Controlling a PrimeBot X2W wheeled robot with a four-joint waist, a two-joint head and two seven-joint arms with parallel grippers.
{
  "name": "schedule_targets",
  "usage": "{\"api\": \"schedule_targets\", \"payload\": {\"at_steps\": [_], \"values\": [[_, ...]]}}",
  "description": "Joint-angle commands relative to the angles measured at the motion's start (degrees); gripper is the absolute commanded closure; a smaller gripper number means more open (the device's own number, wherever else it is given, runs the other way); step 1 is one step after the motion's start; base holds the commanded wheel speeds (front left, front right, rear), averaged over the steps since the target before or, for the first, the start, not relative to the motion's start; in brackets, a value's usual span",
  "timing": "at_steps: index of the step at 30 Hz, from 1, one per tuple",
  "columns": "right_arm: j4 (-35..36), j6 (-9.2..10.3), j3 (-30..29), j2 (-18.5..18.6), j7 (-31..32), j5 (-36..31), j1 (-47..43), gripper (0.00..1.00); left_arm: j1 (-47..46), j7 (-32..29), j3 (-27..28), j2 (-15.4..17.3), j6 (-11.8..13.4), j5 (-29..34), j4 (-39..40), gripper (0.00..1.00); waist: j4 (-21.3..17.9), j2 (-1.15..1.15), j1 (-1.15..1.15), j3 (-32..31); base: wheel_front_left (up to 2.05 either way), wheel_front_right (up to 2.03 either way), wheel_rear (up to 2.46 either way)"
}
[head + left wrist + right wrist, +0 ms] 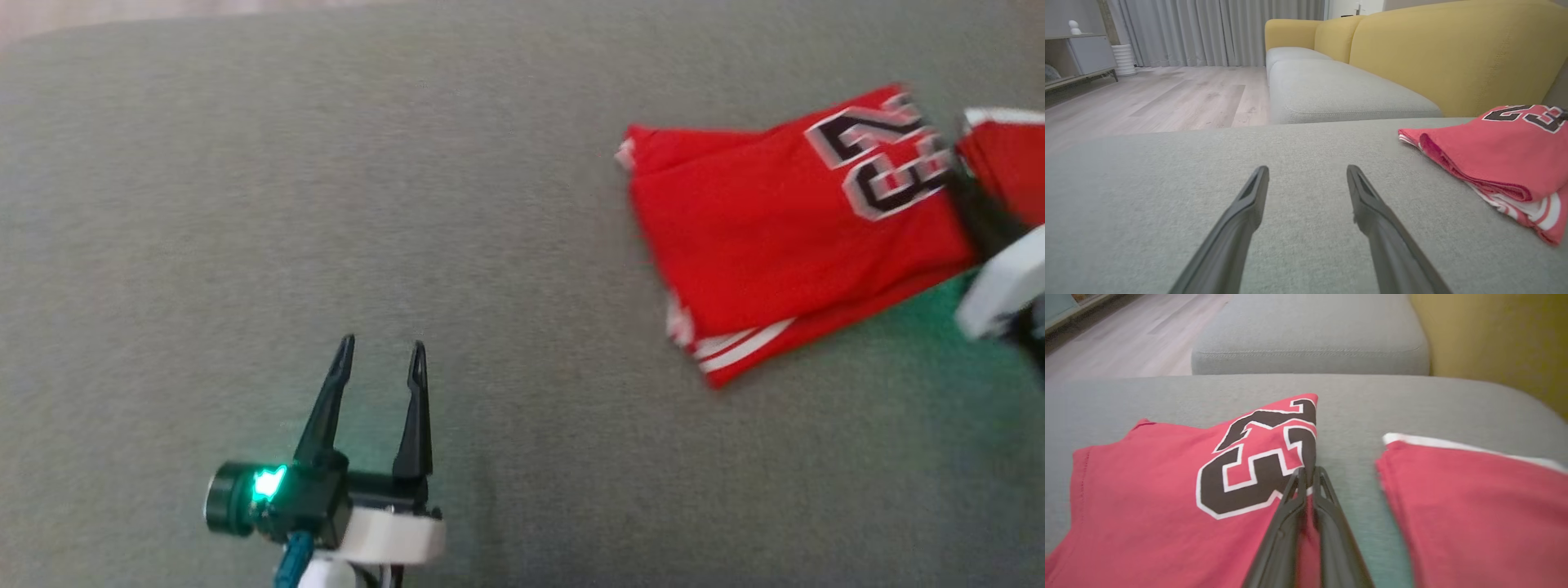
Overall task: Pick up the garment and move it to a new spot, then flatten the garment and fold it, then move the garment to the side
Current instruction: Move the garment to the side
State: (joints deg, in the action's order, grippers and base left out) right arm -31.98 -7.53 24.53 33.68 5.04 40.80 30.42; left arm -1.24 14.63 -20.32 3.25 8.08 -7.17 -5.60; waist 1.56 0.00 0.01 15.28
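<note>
Closest in, the right gripper (1308, 470) is clamped shut on the edge of the folded red jersey (1147, 498), beside its black number. The jersey lies on the grey cushion (326, 204), toward the robot's right. A red piece (1474, 506) just beside is a separate folded garment. The left gripper (383, 343) stands spread, empty, well apart.

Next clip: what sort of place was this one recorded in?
Most likely a home living room: a sofa with yellow backrests and grey seat cushions, a pale wood floor, long grey curtains and a low cabinet by the wall. The red jersey lies on a grey upholstered seat.
</note>
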Motion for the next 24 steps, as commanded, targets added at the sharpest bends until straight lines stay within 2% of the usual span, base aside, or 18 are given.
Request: {"api": "schedule_targets", "payload": {"at_steps": [1, 9, 16, 17, 18, 19, 24], "values": [[2.5, 0.04, -0.6, 3.4, 0.2, 0.4, 1.0, 1.00, -1.9, 0.4, 1.5, -0.4, 0.2, -0.4, 1.5, 0.00, -2.3, 0.00, -0.01, 2.1, 0.00, 0.00, 0.00], [10.0, 0.04, -9.0, 15.1, 4.2, 0.4, 0.4, 1.00, -5.8, 0.4, 0.7, -0.4, 0.4, -0.6, 0.9, 0.00, -6.3, 0.00, -0.01, 6.1, 0.00, 0.00, 0.00], [14.3, 0.04, -18.8, 20.9, 9.2, -1.4, -2.8, 1.00, -8.7, 0.4, 0.1, -0.4, 0.2, -0.4, 0.1, 0.00, -7.2, 0.00, -0.01, 8.3, 0.00, 0.00, 0.00], [14.7, 0.04, -20.3, 21.2, 10.0, -1.9, -3.7, 0.86, -8.9, 0.4, 0.1, -0.4, 0.1, -0.4, -0.1, 0.00, -7.1, 0.00, -0.01, 8.3, 0.00, 0.00, 0.00], [15.1, 0.04, -21.6, 21.3, 10.7, -2.5, -4.5, 0.64, -9.1, 0.4, 0.1, -0.4, -0.1, -0.4, -0.3, 0.00, -7.0, 0.00, -0.01, 8.2, 0.00, 0.00, 0.00], [15.5, 0.04, -22.9, 21.1, 11.2, -3.3, -5.3, 0.00, -9.2, 0.4, 0.1, -0.4, -0.2, -0.4, -0.5, 0.00, -6.9, 0.00, -0.01, 8.0, 0.00, 0.00, 0.00], [18.8, 0.04, -26.3, 15.4, 13.3, -7.6, -9.3, 0.00, -8.5, 0.4, 0.1, -0.4, -0.5, -0.4, -1.1, 0.00, -6.1, 0.00, -0.01, 5.0, 0.00, 0.00, 0.00]]}}
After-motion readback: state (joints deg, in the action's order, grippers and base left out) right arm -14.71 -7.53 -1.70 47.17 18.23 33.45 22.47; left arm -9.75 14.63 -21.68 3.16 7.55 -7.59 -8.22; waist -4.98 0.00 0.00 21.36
